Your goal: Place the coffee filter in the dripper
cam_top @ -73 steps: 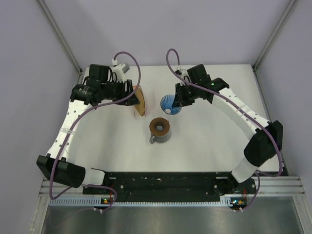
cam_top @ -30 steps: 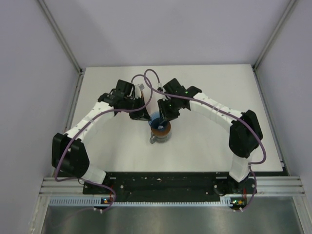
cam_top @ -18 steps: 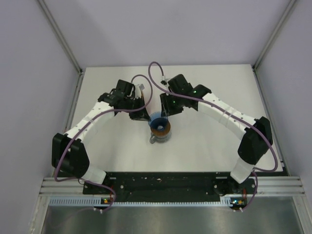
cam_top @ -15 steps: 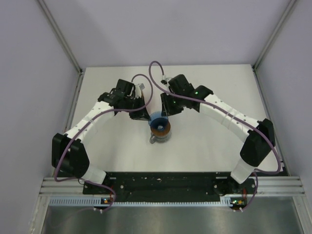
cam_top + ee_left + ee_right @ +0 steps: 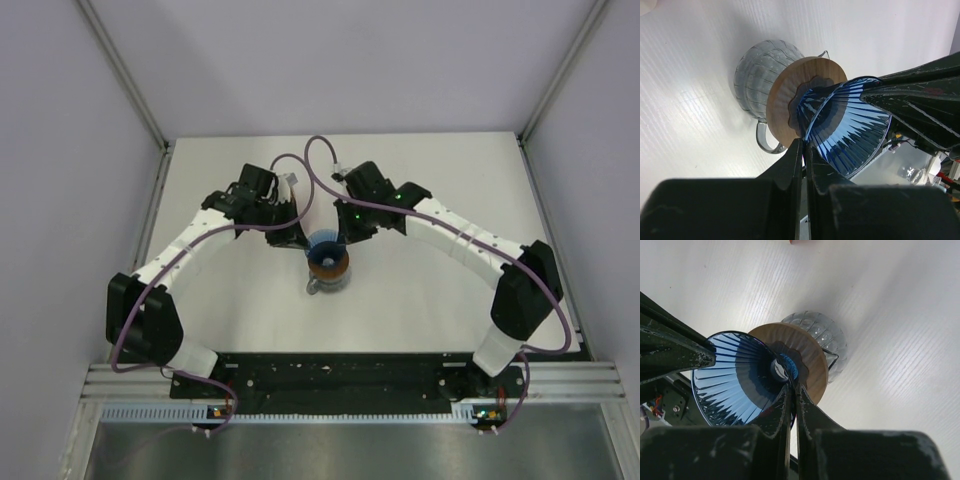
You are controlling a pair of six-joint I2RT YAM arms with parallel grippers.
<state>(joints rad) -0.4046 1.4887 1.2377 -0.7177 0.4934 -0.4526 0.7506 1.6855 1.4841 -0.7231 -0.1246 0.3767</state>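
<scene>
The dripper [image 5: 325, 243] is a blue ribbed cone, and its narrow end sits in a brown wooden ring [image 5: 328, 266] on top of a glass jug [image 5: 757, 70]. My left gripper [image 5: 300, 238] is shut on the dripper's [image 5: 850, 125] rim from the left, its jaws meeting on the thin edge [image 5: 804, 142]. On the opposite side, my right gripper [image 5: 345, 235] is shut on the dripper's [image 5: 735, 375] wall [image 5: 793, 387]. The inside of the cone shows bare blue ribs. The coffee filter is out of view.
The jug's handle [image 5: 765, 142] points toward the near side of the white table [image 5: 450, 290]. An orange corner of something [image 5: 797, 241] shows at the top edge of the right wrist view. Grey walls and metal rails [image 5: 150, 120] enclose the table.
Both arms came in from the far side to the jug. The dripper went from the right gripper's hold in the open onto the ring. The right gripper opened, then shut on its wall.
</scene>
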